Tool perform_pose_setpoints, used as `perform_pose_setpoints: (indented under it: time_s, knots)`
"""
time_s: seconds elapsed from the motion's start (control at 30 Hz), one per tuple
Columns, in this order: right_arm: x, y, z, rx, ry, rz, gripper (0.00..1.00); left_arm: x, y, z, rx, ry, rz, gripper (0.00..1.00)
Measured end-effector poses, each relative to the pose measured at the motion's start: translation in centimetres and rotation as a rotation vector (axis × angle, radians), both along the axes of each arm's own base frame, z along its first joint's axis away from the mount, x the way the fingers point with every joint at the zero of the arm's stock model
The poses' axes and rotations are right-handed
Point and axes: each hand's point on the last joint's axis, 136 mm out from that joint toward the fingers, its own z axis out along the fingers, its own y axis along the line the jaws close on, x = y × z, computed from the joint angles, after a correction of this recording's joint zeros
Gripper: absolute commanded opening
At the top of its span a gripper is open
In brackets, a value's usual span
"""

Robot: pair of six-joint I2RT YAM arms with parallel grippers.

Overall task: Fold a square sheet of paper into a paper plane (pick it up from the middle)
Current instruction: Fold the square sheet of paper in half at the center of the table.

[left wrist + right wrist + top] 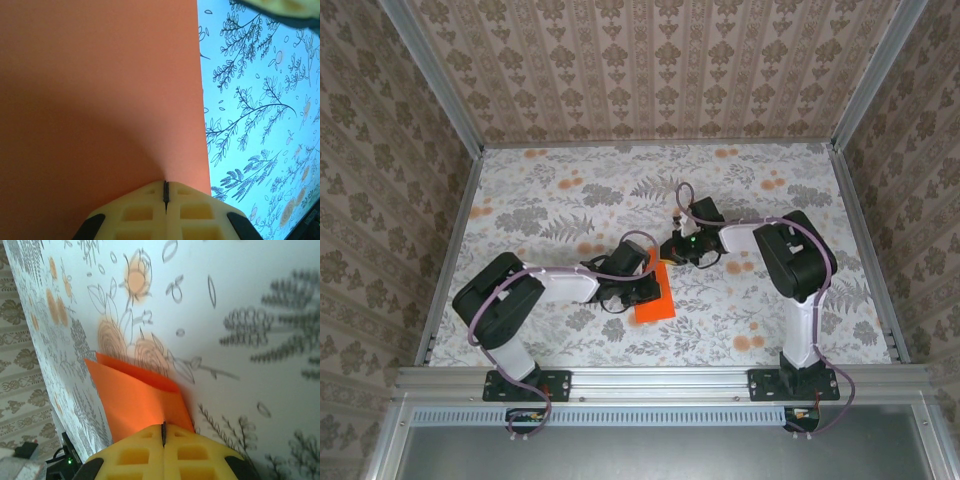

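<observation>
- pulling the two arms apart or twisting them out of step is the main danger. both sets of jaws press on the same square sheet of paper (656, 298), close to each other, so uneven motion would likely tear it or leave a stray wrinkle.
- slipping is the second risk. the left jaws are shut and just rest on the middle of the sheet, and thin paper held down by so little could slide out on a quick swing.
- a crooked crease could follow if either arm presses down before the edges line up, and a paper plane built on a skewed fold would likely come out lopsided.
- the right jaws are likewise pressed on the sheet (140, 405), where two layers show.
- the sheet sits near the middle of the bench (560, 190), between the two wrists.
- it is bright orange, plain and thin, with sharp straight edges. from the left wrist it spreads as a flat, smooth face with soft shading.
- from the right wrist one layer lies over another with a darker strip behind, so it seems folded at least once. the top view is too small to confirm its shape or whether its lower edge touches the bench.
</observation>
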Motion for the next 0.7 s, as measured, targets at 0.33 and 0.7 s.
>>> perform_pose_setpoints:
  time_s: [0.33,0.7]
  knots:
    - [3.9,-1.1,0.4,-0.043,-0.062,-0.075,0.06,-0.3,0.9,0.2,0.029,-0.009,-0.016,0.01]
    - [-1.9,-2.0,5.2,-0.131,-0.135,-0.046,0.3,3.0,5.7,5.5,0.009,-0.094,0.13,0.47]
